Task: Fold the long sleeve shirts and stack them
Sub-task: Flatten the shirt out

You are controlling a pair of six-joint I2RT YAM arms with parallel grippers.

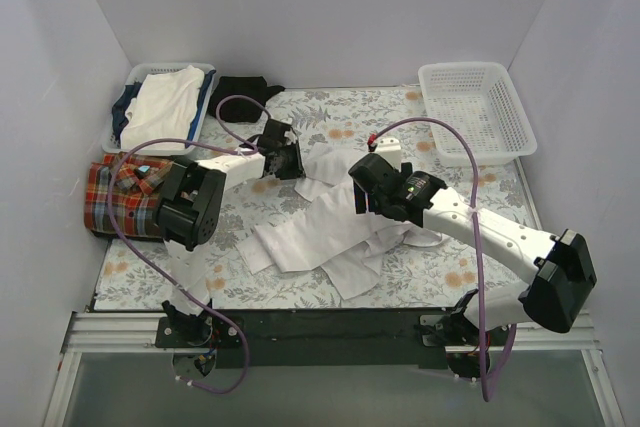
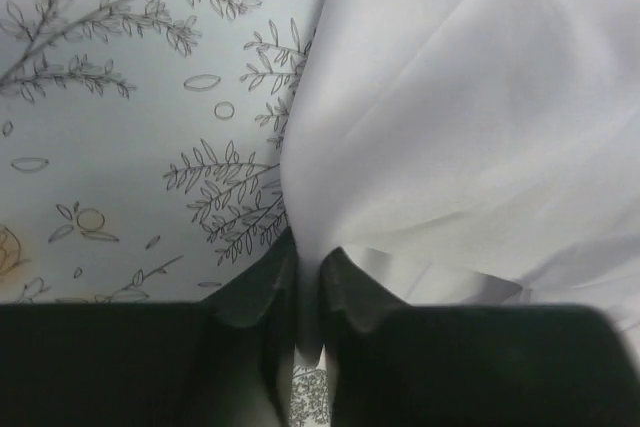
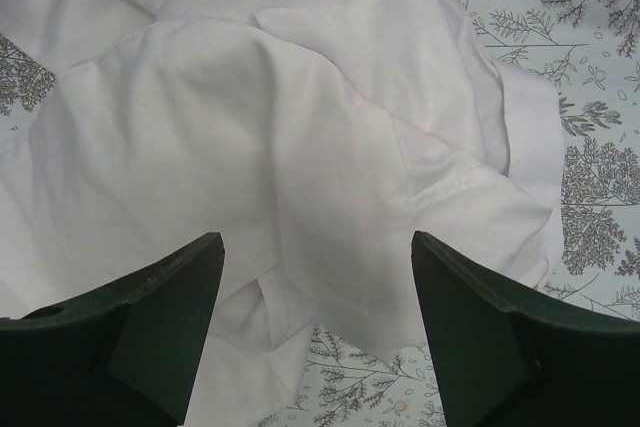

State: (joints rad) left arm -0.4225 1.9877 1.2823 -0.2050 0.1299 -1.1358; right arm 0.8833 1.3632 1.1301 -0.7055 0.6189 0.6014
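**Left gripper pinches the white shirt, right gripper waits open**

The white shirt (image 1: 325, 232) lies in a crumpled heap on the near middle of the flowery table (image 1: 440, 269). One sleeve points to the near left. Other parts spread out toward the far side.

The right gripper (image 3: 315, 247) hangs just over the right part of the white shirt. Its two dark fingers stand wide apart, and nothing is between them. Soft folds of white cloth lie below them.

A little farther and to the left is the left gripper (image 2: 308, 269). Its fingers are squeezed close together on a thin edge of the white shirt. The cloth fans out from the pinch toward the right. The flower pattern of the table shows on its left.

The plaid shirt (image 1: 115, 197) is red, orange and blue. It lies at the left edge of the table, well apart from the white shirt, and the left arm hides part of it.

At the far left stands a bin (image 1: 172, 66) with white and dark blue clothes in it. A small black garment (image 1: 245, 87) lies just to the right of the bin. A white basket (image 1: 478, 152) stands at the far right.
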